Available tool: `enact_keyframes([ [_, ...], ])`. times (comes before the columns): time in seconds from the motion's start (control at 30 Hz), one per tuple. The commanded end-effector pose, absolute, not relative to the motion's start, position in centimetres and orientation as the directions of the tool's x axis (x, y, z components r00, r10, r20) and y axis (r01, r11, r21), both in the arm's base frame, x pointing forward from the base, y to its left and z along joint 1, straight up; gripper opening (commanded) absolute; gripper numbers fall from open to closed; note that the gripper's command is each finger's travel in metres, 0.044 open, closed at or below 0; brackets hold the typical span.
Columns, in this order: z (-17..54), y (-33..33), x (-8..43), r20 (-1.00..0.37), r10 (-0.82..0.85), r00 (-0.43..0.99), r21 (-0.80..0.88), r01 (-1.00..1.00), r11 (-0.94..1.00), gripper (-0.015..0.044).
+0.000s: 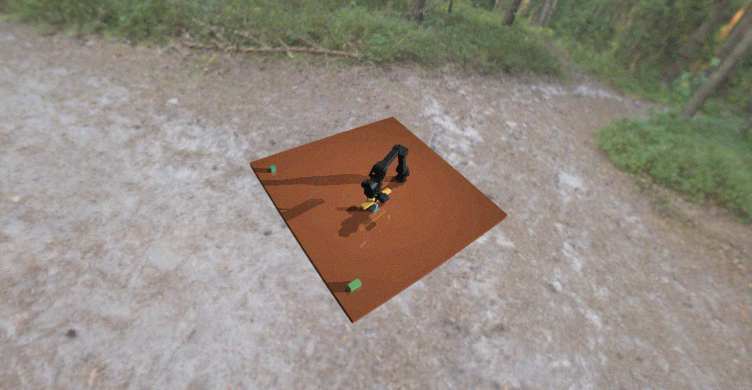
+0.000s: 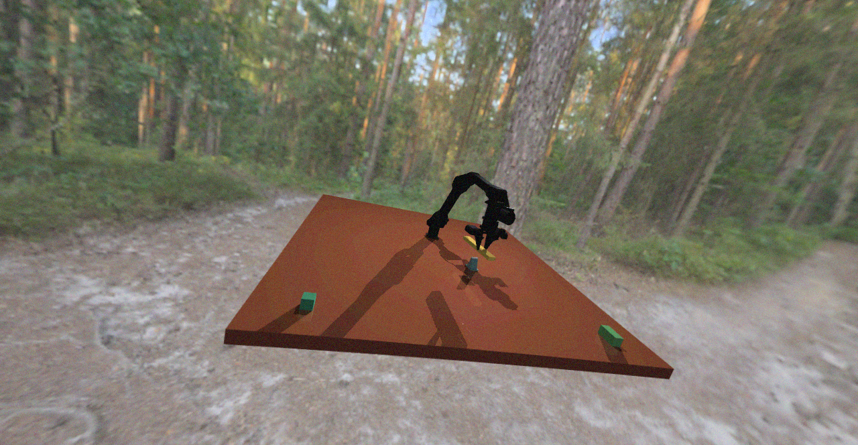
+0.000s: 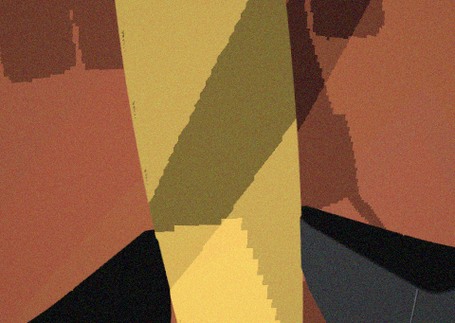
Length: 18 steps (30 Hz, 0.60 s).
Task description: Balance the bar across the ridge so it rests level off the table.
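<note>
Bar (image 2: 480,246) yellow, clamped in hand (image 2: 483,242), held off the brown counter (image 2: 371,274). Exterior view: it hangs just behind and above the small teal ridge (image 2: 472,263), not touching it. Wrist view: bar (image 3: 215,134) runs lengthwise between dark fingers. Green blocks (image 2: 308,301) (image 2: 610,336) sit near the counter's front corners, well apart.

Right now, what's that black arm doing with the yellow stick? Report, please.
Pincer shut on yellow bar, bar held above the table. Small blue-grey ridge nearby, bar not resting on it. Nothing between them.
</note>
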<state>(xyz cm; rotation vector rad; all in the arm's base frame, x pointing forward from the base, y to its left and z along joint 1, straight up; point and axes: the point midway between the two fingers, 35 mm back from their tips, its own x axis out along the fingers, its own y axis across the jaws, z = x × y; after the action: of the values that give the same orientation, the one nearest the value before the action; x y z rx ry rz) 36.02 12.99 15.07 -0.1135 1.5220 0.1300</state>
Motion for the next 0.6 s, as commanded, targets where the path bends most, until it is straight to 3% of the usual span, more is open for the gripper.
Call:
enact_keyframes([
  [0.0,14.3,13.1,35.9,-0.999,0.014,0.037,0.008,-0.153,0.988,0.0],
  [0.57,11.5,13.1,35.9,-0.999,0.013,0.037,0.008,-0.154,0.988,0.0],
])
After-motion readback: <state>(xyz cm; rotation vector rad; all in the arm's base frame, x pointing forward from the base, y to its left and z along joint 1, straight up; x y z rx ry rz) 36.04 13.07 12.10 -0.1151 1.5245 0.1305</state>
